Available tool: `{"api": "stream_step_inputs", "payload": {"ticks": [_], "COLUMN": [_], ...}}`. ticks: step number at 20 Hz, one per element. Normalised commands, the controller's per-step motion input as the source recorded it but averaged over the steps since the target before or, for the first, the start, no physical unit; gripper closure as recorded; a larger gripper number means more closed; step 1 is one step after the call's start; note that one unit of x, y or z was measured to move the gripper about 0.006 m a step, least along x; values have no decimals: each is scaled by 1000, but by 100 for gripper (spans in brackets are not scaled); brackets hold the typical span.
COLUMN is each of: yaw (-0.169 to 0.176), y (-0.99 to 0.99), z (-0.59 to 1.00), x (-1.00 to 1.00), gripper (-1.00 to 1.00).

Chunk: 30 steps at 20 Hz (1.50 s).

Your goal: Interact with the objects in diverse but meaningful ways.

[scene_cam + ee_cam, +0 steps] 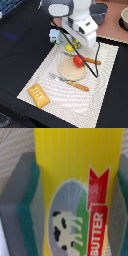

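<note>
In the wrist view the flat yellow packet, with red print and a cow picture, fills the space between my gripper's green-padded fingers, and both pads press on its edges. In the exterior view my gripper is low over the striped mat's far edge with the yellow packet in it. The red round fruit lies on a wooden plate just in front. The pale blue-white carton stands to the left of the gripper in the exterior view. The golden-orange bread loaf lies at the mat's near corner.
An orange-handled fork lies beside the fruit and an orange-handled knife in front of the plate. A grey pot and a bowl stand at the back right. The striped mat lies on a dark tabletop.
</note>
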Motion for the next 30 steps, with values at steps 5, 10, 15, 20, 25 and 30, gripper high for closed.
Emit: {"api": "stream_step_inputs", "payload": {"ticks": [5, 10, 15, 20, 25, 30], "yaw": [0, 0, 1, 25, 30, 63], "y": [113, 121, 179, 366, 376, 267], "z": [159, 46, -25, 931, 1000, 1000], "x": [1000, 999, 679, 226, 134, -47], "gripper": [100, 100, -100, -100, -100, -100]}}
